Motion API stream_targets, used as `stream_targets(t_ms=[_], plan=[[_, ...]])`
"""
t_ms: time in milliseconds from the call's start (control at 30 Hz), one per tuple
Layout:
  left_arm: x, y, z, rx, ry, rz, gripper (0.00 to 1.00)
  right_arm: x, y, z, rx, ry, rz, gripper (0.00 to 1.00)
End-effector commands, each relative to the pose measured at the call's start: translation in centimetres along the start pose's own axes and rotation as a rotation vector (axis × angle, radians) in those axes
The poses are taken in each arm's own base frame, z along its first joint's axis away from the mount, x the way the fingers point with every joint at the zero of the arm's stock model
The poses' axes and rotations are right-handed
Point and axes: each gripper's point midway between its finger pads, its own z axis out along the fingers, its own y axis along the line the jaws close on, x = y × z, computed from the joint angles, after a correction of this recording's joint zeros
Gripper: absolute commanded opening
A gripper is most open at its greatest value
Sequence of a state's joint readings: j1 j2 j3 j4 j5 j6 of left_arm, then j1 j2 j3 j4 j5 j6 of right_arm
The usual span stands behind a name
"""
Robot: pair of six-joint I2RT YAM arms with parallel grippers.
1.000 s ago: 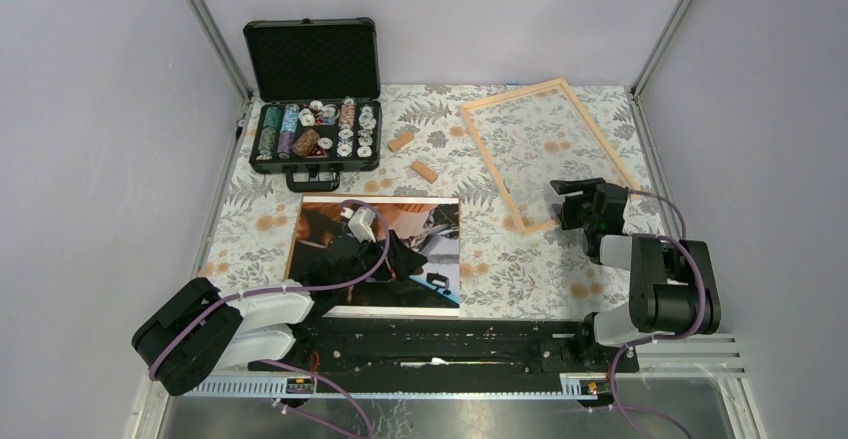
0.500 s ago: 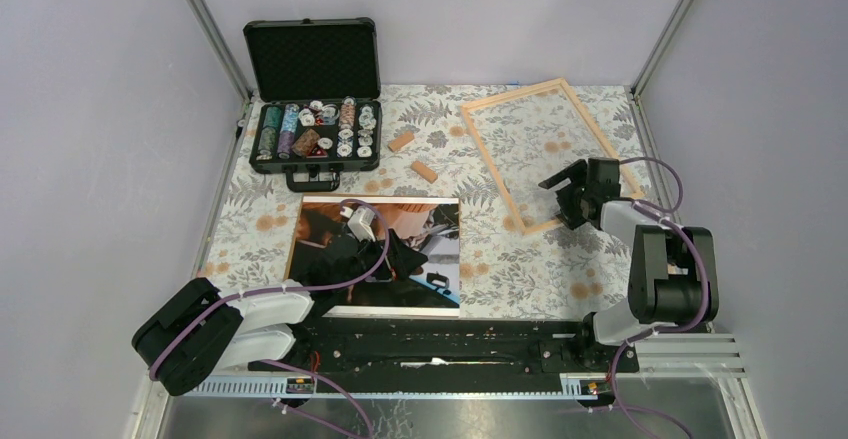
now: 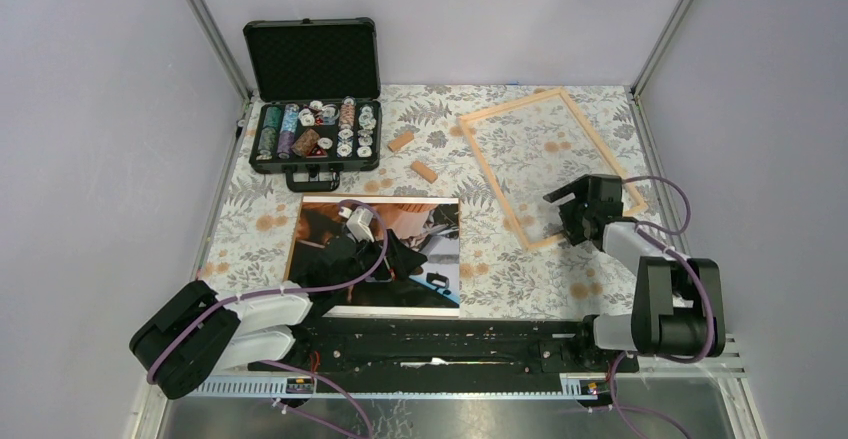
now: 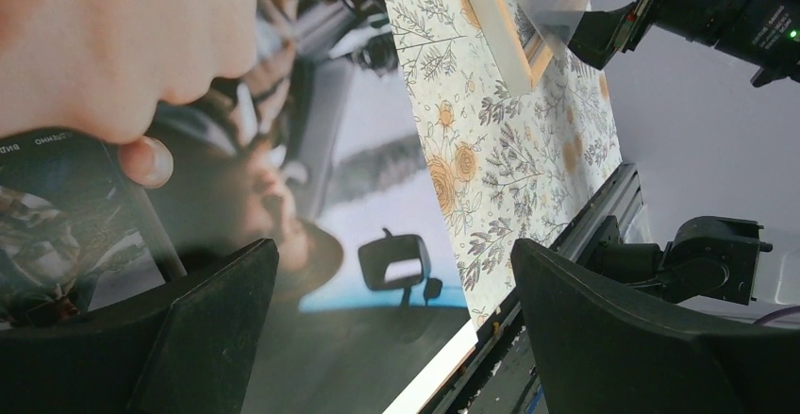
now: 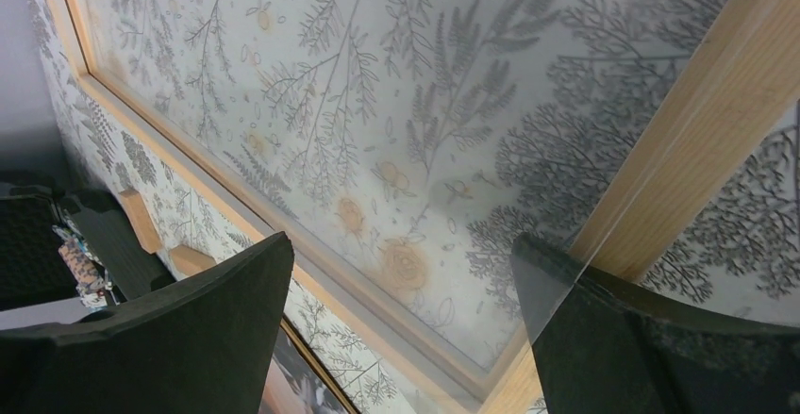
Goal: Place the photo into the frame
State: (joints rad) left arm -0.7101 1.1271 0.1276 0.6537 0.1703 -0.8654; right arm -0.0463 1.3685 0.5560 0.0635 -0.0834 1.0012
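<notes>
The photo (image 3: 350,249), a dark print with tan tones, lies flat at the near centre of the table. My left gripper (image 3: 405,257) hovers open over it, and its fingers straddle the photo's near right corner (image 4: 443,357) without holding anything. The frame (image 3: 495,179), thin pale wooden strips, lies at the right rear with the floral cloth showing through it. My right gripper (image 3: 565,214) stands open over the frame's near corner (image 5: 698,131). A clear sheet's edge crosses in front of its right finger (image 5: 604,339). The sheet's edge sits between that gripper's jaws.
An open black case (image 3: 315,129) of poker chips stands at the back left. Two small wooden blocks (image 3: 401,141) (image 3: 424,171) lie between the case and the frame. Grey walls close in three sides. A metal rail (image 3: 440,344) runs along the near edge.
My right gripper has opened wider and swung a little nearer. The frame has shifted slightly toward the near side. The left arm and the photo have not moved.
</notes>
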Motion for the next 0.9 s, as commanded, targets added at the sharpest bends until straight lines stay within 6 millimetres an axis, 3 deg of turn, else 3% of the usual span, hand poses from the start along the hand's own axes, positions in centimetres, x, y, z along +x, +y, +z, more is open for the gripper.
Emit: stream_targets(t_ms=[0, 167, 333, 633, 733, 867], plan=[[-0.8, -1.1, -0.3, 0.057, -0.039, 0.009, 0.99, 2.7, -7.4, -0.9, 0.232, 0.049, 0.044, 0.94], [-0.8, -1.1, -0.4, 0.058, -0.043, 0.01, 0.99, 3.4, -9.1, -2.9, 0.236, 0.037, 0.071, 0.94], [-0.8, -1.1, -0.3, 0.063, -0.039, 0.01, 0.99, 2.5, -9.0, -4.8, 0.134, -0.055, 0.083, 0.93], [-0.7, -1.2, -0.3, 0.063, -0.033, 0.007, 0.99, -0.6, -2.5, -6.6, -0.256, -0.229, 0.158, 0.87], [-0.6, -1.1, -0.3, 0.06, -0.031, 0.004, 0.99, -1.2, -2.0, -6.9, -0.289, -0.26, 0.188, 0.79], [-0.6, -1.0, -0.2, 0.057, -0.029, 0.003, 0.99, -1.5, -1.9, -6.9, -0.31, -0.278, 0.235, 0.55]])
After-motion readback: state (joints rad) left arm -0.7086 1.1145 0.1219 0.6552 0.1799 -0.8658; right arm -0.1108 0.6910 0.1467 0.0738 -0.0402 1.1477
